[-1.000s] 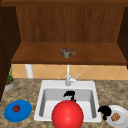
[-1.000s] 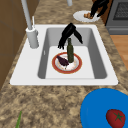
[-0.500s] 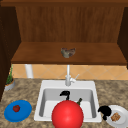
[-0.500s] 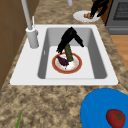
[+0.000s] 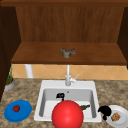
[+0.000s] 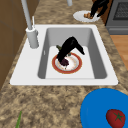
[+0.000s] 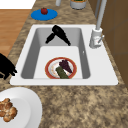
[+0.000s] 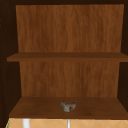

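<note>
A: What has changed in the last second?

B: The green bottle has toppled over, and the left hand has moved. In the left side view, the left robot hand (image 6: 68, 48) sits in the middle of the frame, down in the sink (image 6: 100, 75), further left in the sink than a second ago. It has settled lower, to the left of the red-rimmed plate (image 6: 76, 67) on the sink floor. Its fingers only overlap the dark purple food (image 6: 65, 61) on that plate in this view. They are neither pinching it nor touching it.

A: So is the food off the plate?

B: No. In the right side view the purple piece lies on the plate beside a toppled green bottle (image 7: 61, 72), lower centre of the frame. My reading is that no grasp is being set.

A: And the other hand?

B: The right robot hand (image 5: 105, 111) hangs at the lower right of the front view, by the white plate (image 5: 122, 112) holding a brown pastry (image 5: 115, 116) on the counter (image 5: 30, 92). It has not moved; its fingers look curled, holding nothing.

A: Anything else?

B: A blue plate (image 5: 23, 113) with a tomato (image 5: 16, 108) sits lower left. A large red ball (image 5: 67, 114) covers the sink's front. A small grey bowl (image 8: 68, 106) stays on the shelf (image 8: 37, 107).
</note>
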Motion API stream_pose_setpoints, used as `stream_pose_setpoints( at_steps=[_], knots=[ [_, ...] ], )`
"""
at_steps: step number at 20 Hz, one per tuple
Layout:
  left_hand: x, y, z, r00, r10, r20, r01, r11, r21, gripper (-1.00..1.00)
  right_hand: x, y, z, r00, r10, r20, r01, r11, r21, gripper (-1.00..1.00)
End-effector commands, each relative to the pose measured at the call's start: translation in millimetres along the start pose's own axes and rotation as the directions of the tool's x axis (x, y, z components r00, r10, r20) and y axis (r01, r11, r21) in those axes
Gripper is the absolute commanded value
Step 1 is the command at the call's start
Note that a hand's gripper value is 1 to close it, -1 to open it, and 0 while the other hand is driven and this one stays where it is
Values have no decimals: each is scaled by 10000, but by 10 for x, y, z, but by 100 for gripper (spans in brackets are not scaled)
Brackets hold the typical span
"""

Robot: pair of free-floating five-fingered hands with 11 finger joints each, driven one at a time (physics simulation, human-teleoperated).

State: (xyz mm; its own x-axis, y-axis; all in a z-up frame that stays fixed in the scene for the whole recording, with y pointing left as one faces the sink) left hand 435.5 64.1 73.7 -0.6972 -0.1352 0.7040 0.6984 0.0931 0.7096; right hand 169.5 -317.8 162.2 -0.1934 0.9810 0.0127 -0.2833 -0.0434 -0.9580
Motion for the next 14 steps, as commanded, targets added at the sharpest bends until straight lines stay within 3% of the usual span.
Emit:
stream_pose_setpoints(
  at_steps=[1, 6, 8, 10, 14],
  knots=[
    [-101, -73, 212, 9953, -423, 876, 341, 9950, 934, -100, 0, 0, 0, 10000, 0, 0, 0, 10000, 0, 0],
    [-212, -118, 473, 9877, -605, 1442, 388, 9881, 1487, -100, 0, 0, 0, 10000, 0, 0, 0, 10000, 0, 0],
    [-208, -88, 581, 9844, -844, 1545, 596, 9856, 1583, -100, 0, 0, 0, 10000, 0, 0, 0, 10000, 0, 0],
    [-220, -78, 676, 9823, -984, 1596, 745, 9859, 1495, -100, 0, 0, 0, 10000, 0, 0, 0, 10000, 0, 0],
    [-197, -53, 864, 9738, -1591, 1622, 1323, 9775, 1644, -100, 0, 0, 0, 10000, 0, 0, 0, 10000, 0, 0]
  ],
)
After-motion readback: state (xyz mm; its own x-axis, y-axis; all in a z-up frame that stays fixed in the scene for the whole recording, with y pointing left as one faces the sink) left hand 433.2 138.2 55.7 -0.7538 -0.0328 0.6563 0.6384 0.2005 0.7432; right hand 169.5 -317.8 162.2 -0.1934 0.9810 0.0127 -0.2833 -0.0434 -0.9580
